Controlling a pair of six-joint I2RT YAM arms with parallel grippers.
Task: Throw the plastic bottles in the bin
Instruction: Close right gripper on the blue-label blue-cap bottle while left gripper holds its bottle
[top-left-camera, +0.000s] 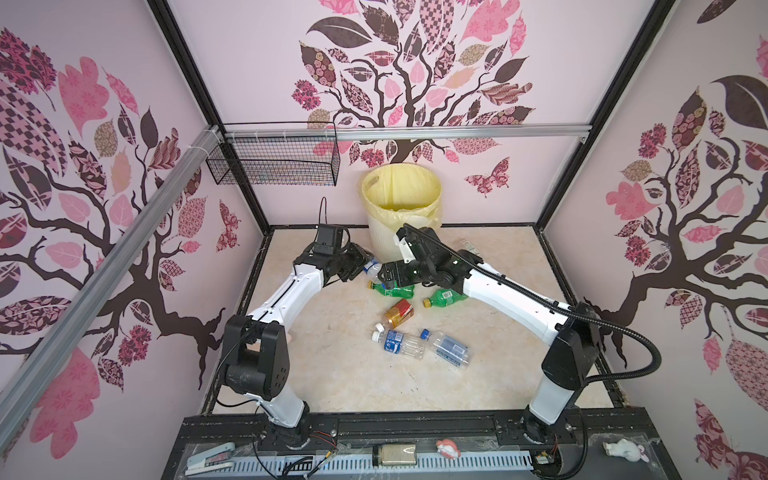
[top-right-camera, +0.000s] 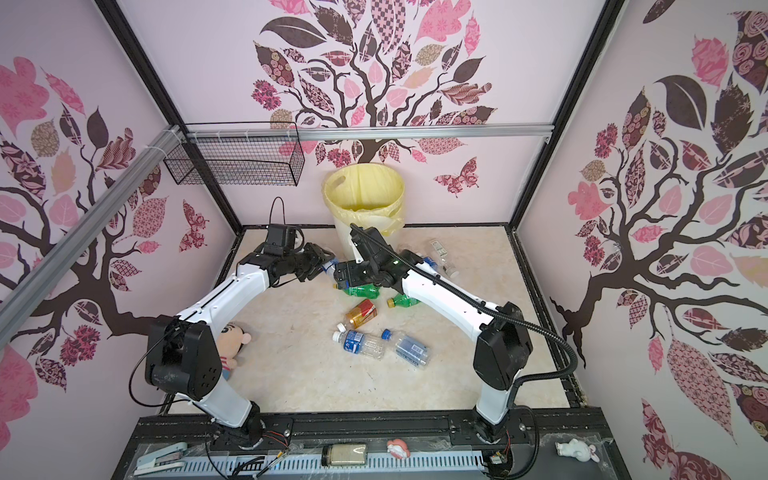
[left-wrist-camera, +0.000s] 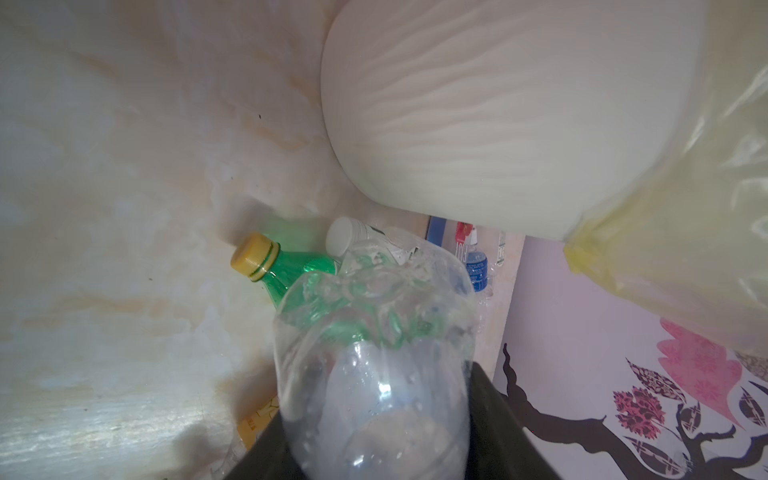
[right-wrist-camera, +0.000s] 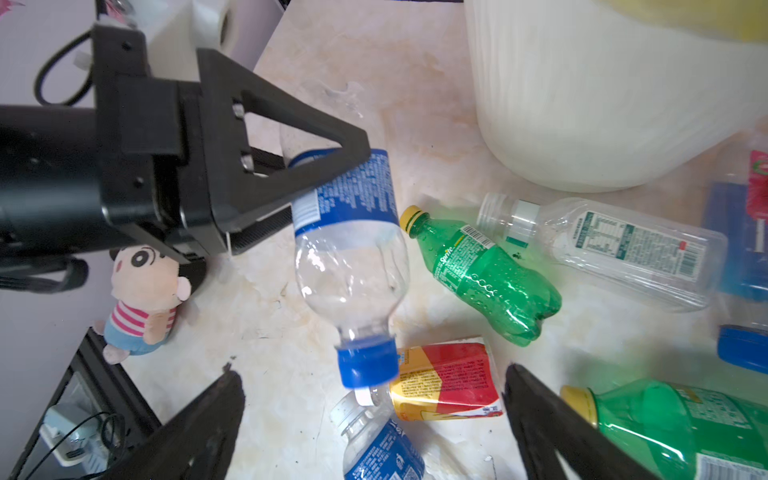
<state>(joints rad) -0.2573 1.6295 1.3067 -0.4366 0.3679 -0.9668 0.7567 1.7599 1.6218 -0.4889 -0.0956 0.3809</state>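
Left claw (top-left-camera: 362, 267) clamped on clear blue-label bottle (right-wrist-camera: 349, 249), held clear of bench (top-left-camera: 332, 374), cap end tilted down, just beside bin (top-left-camera: 382, 237) wall, rim above and beyond; left arm nearer, right claw (right-wrist-camera: 372, 376) agape, empty, over green bottle (top-left-camera: 395, 292).

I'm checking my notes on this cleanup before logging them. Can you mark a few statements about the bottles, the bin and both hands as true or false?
1. The left hand grips a clear bottle with a blue label, cap pointing down. True.
2. The right hand is shut on a green bottle. False: its jaws stand wide open and hold nothing.
3. The bin stands upright, lined with a yellow bag. True.
4. The amber bottle stands upright. False: it lies on its side on the floor.
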